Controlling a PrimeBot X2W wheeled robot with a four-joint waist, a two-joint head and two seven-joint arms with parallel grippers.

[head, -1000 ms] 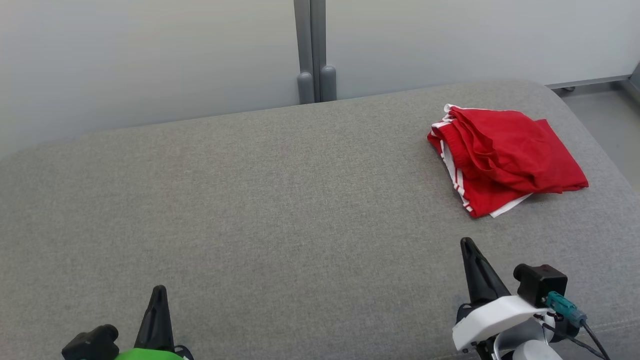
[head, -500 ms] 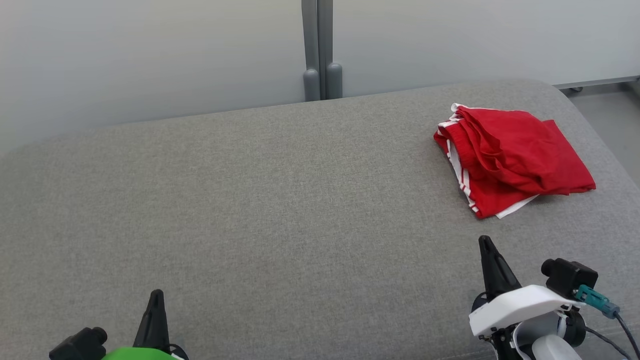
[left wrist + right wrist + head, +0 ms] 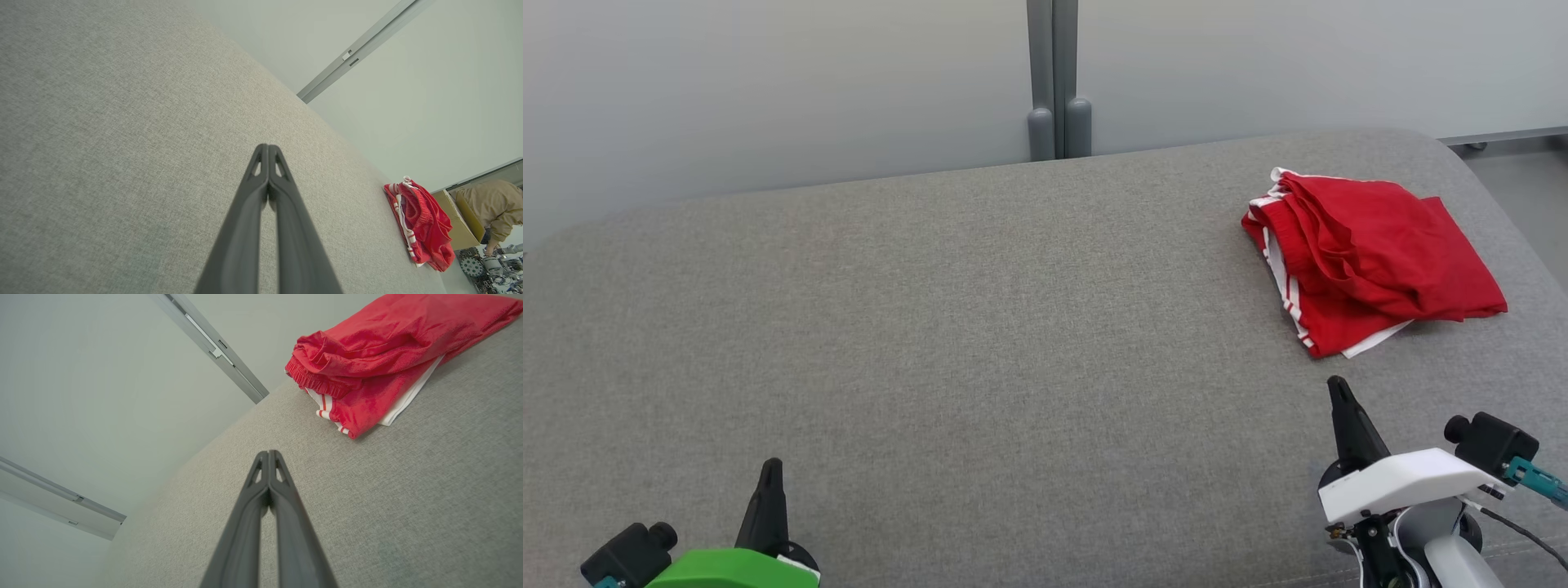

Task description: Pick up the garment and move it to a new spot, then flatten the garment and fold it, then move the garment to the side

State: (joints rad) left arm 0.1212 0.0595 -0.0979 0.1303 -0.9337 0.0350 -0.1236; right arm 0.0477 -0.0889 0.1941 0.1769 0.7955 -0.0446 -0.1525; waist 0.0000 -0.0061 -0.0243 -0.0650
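Observation:
The garment (image 3: 1368, 261) is a red piece with white side stripes, folded into a loose pile at the far right of the grey cushioned surface (image 3: 980, 327). It also shows in the left wrist view (image 3: 421, 222) and in the right wrist view (image 3: 380, 355). My right gripper (image 3: 1338, 388) hovers a short way in front of the pile, shut and empty, its tips pressed together (image 3: 268, 454). At the lower left my left gripper (image 3: 770, 467) sits far from the garment, shut with nothing in it (image 3: 264, 147).
Pale wall panels with a grey post (image 3: 1052, 82) stand behind the surface. The surface's right end rounds off to the floor (image 3: 1523, 188). In the left wrist view, a person in a tan jacket (image 3: 492, 204) bends beside a cardboard box (image 3: 457, 228) beyond the garment.
The whole head view has shifted, so the camera has moved. Both grippers sit further apart in the view, still shut; the garment lies as before.

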